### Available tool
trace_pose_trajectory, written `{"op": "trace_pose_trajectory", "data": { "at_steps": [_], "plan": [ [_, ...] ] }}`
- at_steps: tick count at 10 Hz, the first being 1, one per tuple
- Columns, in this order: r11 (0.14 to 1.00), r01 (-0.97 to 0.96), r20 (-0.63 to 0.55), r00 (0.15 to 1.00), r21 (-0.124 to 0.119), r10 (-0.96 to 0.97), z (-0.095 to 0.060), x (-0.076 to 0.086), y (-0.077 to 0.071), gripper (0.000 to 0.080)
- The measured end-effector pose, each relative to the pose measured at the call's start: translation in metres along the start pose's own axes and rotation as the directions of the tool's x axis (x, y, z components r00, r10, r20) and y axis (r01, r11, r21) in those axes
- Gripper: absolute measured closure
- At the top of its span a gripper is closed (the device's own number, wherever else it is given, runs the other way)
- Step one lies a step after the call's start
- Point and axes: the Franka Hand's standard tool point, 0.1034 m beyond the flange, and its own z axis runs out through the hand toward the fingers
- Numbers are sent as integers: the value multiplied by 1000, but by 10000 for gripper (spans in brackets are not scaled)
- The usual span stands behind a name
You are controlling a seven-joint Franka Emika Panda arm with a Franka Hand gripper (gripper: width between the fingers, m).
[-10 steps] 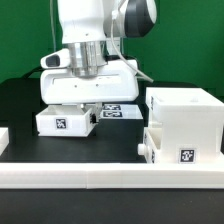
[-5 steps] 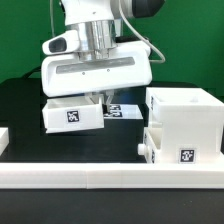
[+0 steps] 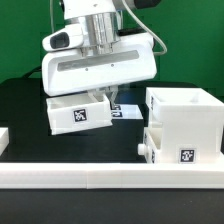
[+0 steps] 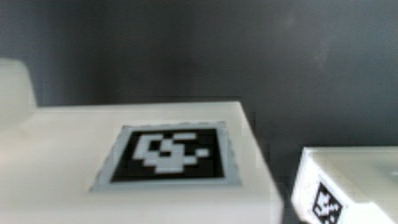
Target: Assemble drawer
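In the exterior view, a small white tray is seen lifted clear of the black desk, tilted, under the hand; the fingers grip the tray's side wall. The casing stands at that view's right. In the wrist view, a blurred tag covers part of the tray.

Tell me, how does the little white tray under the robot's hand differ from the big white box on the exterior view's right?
The tray is small and shallow; the casing is much bigger and boxier. The tray hangs tilted under the gripper, apparently clear of the black table; the casing sits level by the white rail. Both are white plastic with black-and-white square tags.
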Motion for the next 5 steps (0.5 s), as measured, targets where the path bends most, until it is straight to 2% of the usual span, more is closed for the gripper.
{"op": "trace_pose_trajectory", "data": {
  "at_steps": [1,2,4,5],
  "plan": [
    [993,116,1,993,-6,-116,1,0,0,755],
    [959,282,-7,959,-29,-282,3,3,0,755],
    [874,484,12,875,-41,-484,4,3,-3,755],
    [854,519,14,855,-41,-519,4,2,0,755]
  ]
}}
